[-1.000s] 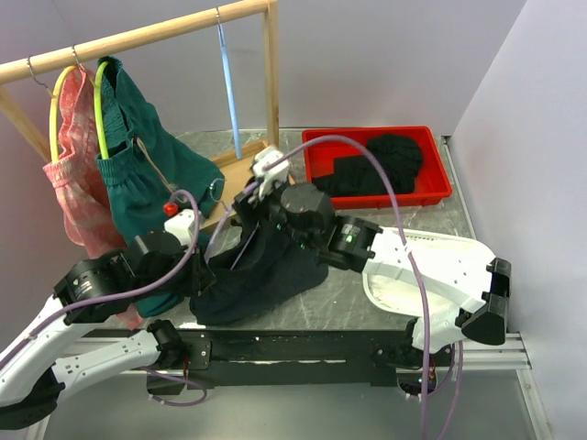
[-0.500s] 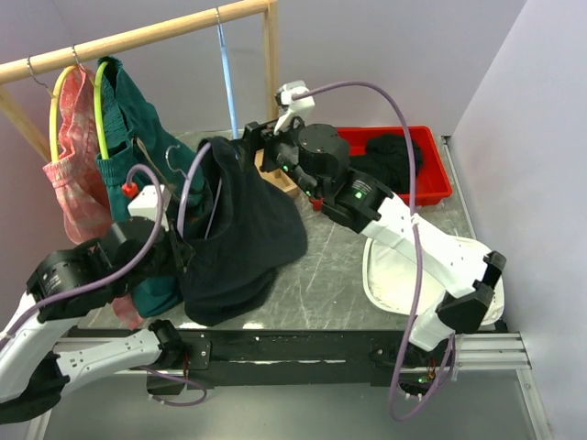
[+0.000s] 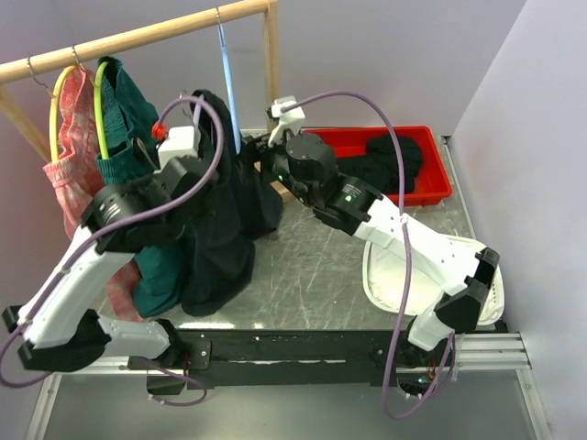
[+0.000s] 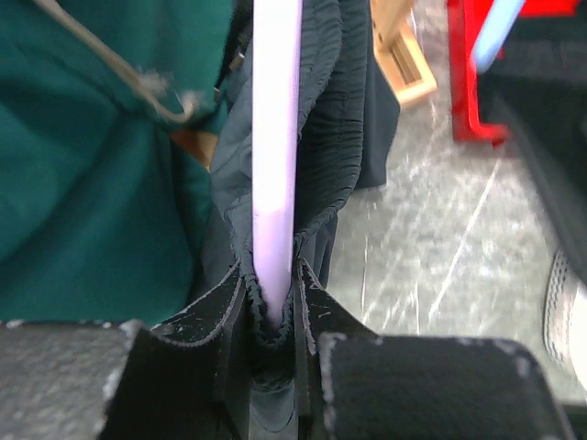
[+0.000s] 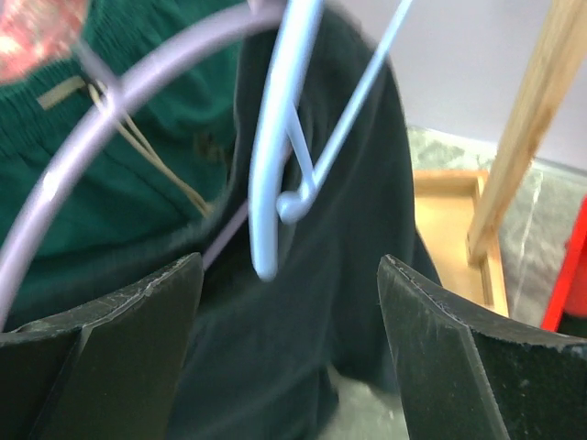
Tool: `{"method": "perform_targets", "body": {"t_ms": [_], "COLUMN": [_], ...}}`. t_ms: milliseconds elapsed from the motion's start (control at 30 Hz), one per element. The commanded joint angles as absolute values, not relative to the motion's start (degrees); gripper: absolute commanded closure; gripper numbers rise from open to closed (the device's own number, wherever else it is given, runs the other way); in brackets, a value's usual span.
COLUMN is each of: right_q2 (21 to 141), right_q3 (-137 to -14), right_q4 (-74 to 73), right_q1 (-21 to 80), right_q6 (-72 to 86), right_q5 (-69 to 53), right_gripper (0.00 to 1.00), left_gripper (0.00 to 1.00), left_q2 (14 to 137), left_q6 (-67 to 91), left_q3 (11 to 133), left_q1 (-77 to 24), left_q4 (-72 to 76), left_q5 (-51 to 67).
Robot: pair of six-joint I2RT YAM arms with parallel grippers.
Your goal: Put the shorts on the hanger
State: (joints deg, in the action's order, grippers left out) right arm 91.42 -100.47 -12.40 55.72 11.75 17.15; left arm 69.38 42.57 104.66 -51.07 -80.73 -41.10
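Observation:
My left gripper is shut on the lavender hanger, pinching the bar together with the gathered waistband of the black shorts. In the top view the shorts hang from the hanger, held high by my left arm just under the wooden rail. My right gripper is open beside the shorts with nothing between its fingers. In the right wrist view the hanger arcs at upper left, with the shorts beyond the open gripper.
An empty light blue hanger hangs on the wooden rail, close to my right gripper. Green shorts and pink shorts hang at left. A red bin of dark clothes sits at the back right, a white basket at the front right.
My left arm has lifted the hanger and shorts off the table up toward the rail. My right arm has risen and moved back, ending open beside the shorts.

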Motion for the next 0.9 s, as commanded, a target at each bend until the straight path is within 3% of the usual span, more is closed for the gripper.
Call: {"method": "perform_targets", "body": {"t_ms": [0, 300, 867], "right_q2": [84.4, 76.9, 70.6], "right_q3": [-96.2, -88.9, -79.5], "right_q4": [-9.7, -9.4, -6.7], "right_q1": [55.9, 55.9, 55.8], "right_q6": [13.2, 14.2, 16.4], "right_q5": [18.6, 18.1, 14.3], "right_gripper": [0.16, 0.16, 0.14], "left_gripper": [0.99, 0.99, 0.99], "left_q2": [72.9, 76.8, 72.9], "left_q6": [38.5, 31.7, 21.9], "left_q3": [113.1, 120.5, 124.5], "left_q1": [-48.8, -45.9, -43.6], "left_q4": [-78.1, -74.1, -67.9], "left_q5": [-47.8, -49.1, -47.9]}}
